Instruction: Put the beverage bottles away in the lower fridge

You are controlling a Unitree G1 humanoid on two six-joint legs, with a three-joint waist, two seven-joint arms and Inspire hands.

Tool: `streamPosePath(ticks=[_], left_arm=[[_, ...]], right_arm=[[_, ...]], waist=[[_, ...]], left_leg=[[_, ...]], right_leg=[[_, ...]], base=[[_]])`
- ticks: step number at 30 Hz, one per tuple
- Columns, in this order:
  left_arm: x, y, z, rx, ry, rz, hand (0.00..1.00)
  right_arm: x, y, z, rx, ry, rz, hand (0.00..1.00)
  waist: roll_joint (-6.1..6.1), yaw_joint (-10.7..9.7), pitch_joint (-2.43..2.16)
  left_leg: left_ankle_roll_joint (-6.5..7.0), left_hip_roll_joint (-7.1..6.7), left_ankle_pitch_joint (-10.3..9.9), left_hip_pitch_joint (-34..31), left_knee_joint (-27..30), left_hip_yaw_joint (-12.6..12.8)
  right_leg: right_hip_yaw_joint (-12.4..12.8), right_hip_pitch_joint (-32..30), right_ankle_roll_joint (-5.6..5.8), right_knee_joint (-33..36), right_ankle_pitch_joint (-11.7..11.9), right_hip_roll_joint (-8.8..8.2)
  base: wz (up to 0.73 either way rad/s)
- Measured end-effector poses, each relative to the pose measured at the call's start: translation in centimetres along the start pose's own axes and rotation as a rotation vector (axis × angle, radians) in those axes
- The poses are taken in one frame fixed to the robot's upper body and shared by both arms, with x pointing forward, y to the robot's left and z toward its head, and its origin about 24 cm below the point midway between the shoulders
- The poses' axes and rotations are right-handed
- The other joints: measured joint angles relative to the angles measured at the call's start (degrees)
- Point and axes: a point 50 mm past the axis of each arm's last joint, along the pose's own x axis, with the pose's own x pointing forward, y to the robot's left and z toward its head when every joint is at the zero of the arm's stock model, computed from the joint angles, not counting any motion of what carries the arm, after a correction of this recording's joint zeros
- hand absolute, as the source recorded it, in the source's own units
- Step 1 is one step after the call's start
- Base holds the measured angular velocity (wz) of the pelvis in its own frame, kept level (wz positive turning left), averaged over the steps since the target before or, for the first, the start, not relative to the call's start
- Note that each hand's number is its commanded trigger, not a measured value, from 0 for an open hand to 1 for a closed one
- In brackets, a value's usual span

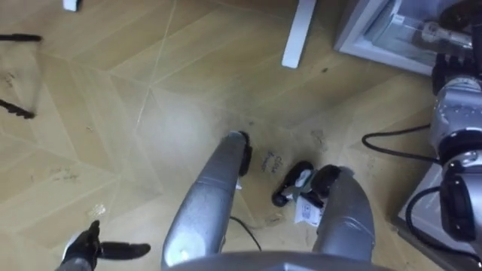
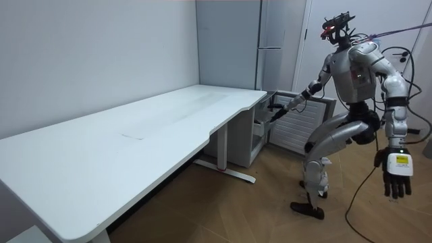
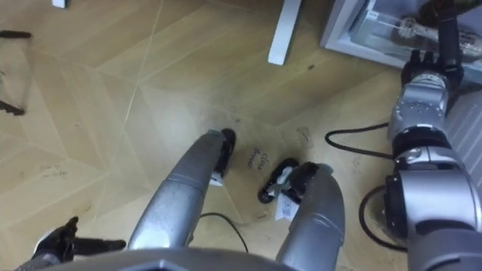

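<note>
I stand on a wooden floor beside the open lower fridge, bent slightly towards it. Its open compartment shows at the top right of the eye views. My right arm reaches into it, and my right hand is at its edge with its dark fingers pointing inwards. A pale, bottle-like thing lies inside by those fingers; I cannot tell if it is held. The left hand hangs open by my side, holding nothing, also seen as the left hand at the room view's right.
A large white desk stands at the room view's left, and its white leg is close to the fridge. The fridge door stands open. Above is the tall upper fridge. Thin dark objects lie on the floor far left.
</note>
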Motion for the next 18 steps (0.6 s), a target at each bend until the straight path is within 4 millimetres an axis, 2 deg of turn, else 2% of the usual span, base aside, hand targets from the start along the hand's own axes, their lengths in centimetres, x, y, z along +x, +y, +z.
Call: streamPosePath(ticks=[1,3,5,8,11,13,16,18], left_arm=[[-0.1,0.0,-0.2,0.009,0.005,0.0,0.0],[-0.3,0.4,-0.9,0.006,0.019,0.017,0.0],[-0.3,0.9,-0.9,-0.018,0.012,0.037,0.0],[-0.3,1.0,-0.6,-0.012,-0.012,0.042,0.0],[-0.3,1.0,-0.7,0.026,-0.013,0.039,0.0],[-0.4,0.9,-0.9,0.031,-0.014,0.029,0.0],[-0.5,0.8,-1.1,0.053,-0.016,0.016,0.0],[-0.5,0.8,-1.1,0.06,-0.023,0.018,0.0]], right_arm=[[0.0,0.3,0.0,0.005,0.001,0.004,0.0],[-0.1,1.0,0.0,0.012,0.004,0.018,0.0],[-0.1,1.0,-0.1,0.014,0.004,0.018,0.0],[0.0,1.1,0.4,0.043,-0.01,0.016,0.0],[0.0,1.1,0.5,0.057,-0.015,0.015,0.0],[0.0,1.5,0.6,0.07,-0.015,0.028,0.0],[-0.2,3.3,0.8,0.092,-0.004,0.106,0.0],[-0.4,5.7,0.1,0.107,0.036,0.161,0.0]], waist=[[-0.01,0.0,0.0],[0.48,0.27,-0.25],[0.95,0.53,-0.38],[1.1,1.05,-0.47],[1.15,1.22,-0.5],[1.17,1.17,-0.52],[1.31,1.09,-0.61],[1.41,1.0,-0.67]], left_leg=[[-0.01,0.01,0.01,-0.01,-0.2,0.04],[0.0,0.07,0.01,0.47,-0.63,-0.09],[-0.04,-0.1,0.04,1.1,-0.84,-0.44],[-0.06,-0.54,0.09,1.38,-1.15,-0.64],[-0.03,-0.93,0.11,1.79,-1.16,-1.24],[-0.02,-1.14,0.11,1.87,-1.3,-1.31],[0.23,-1.84,0.27,1.95,-1.72,-1.4],[0.88,-1.95,0.71,2.09,-1.79,-1.37]], right_leg=[[-0.53,0.06,-0.11,-0.01,-0.06,-0.53],[-3.73,1.55,0.13,-0.41,0.05,-2.53],[-4.75,2.69,0.2,-0.56,-0.01,-3.02],[-4.79,3.07,0.75,-0.6,-0.01,-3.27],[-4.88,3.78,1.84,-0.59,-0.38,-3.28],[-5.23,4.04,1.98,-0.59,-0.46,-3.71],[-6.06,4.43,2.11,-0.54,-0.53,-4.96],[-6.24,4.73,2.51,-0.44,-0.7,-5.17]], base=[[0.0],[-0.06],[0.05],[0.11],[0.09],[0.08],[0.12],[0.1]])
